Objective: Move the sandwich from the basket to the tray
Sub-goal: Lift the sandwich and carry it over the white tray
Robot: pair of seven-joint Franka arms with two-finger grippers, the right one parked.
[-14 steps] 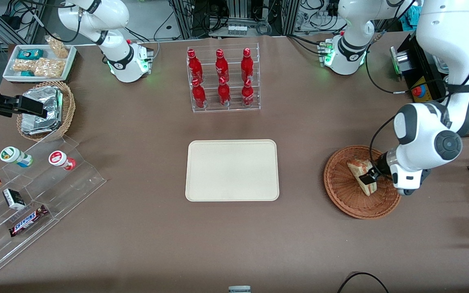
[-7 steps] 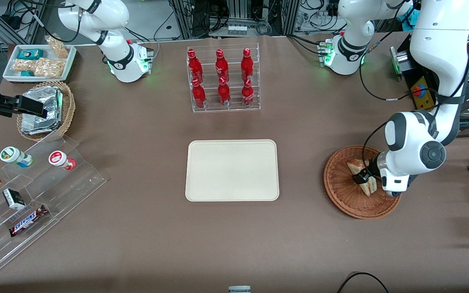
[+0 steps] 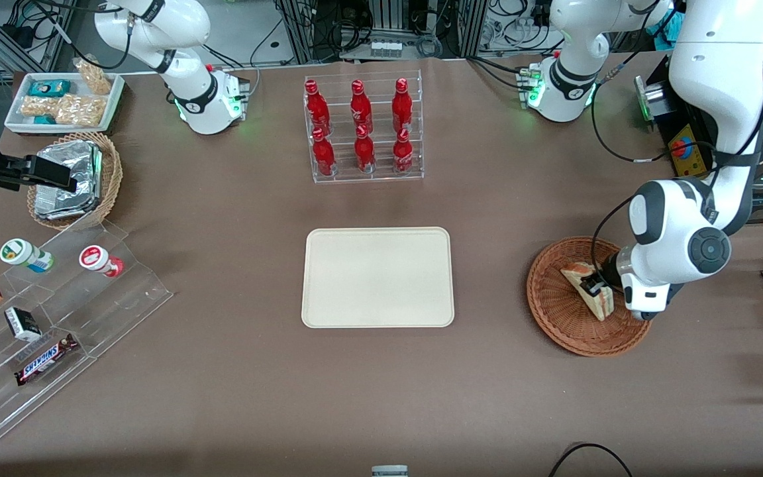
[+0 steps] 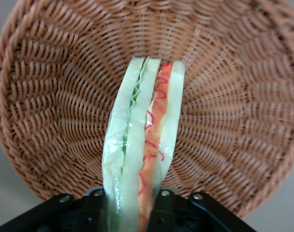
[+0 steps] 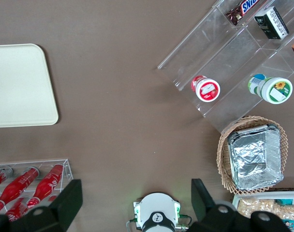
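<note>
The sandwich (image 3: 583, 285), a clear-wrapped wedge of pale bread with green and red-orange filling, sits in the wide reddish-brown wicker basket (image 3: 557, 311) toward the working arm's end of the table. The left arm's gripper (image 3: 595, 287) is down in the basket, shut on the sandwich. In the left wrist view its black fingers (image 4: 93, 212) press both bread faces of the sandwich (image 4: 142, 140) above the basket's weave (image 4: 50, 106). The cream-beige tray (image 3: 377, 277) lies bare at the table's middle; it also shows in the right wrist view (image 5: 19, 84).
A clear rack of red bottles (image 3: 361, 129) stands farther from the front camera than the tray. A clear stepped display (image 3: 50, 318) with cups and snack bars, a tan basket with foil packets (image 3: 70, 179) and a white snack tray (image 3: 63, 99) lie toward the parked arm's end.
The left arm's wrist came down into the basket, and the open gripper closed on the sandwich. It stays in the basket.
</note>
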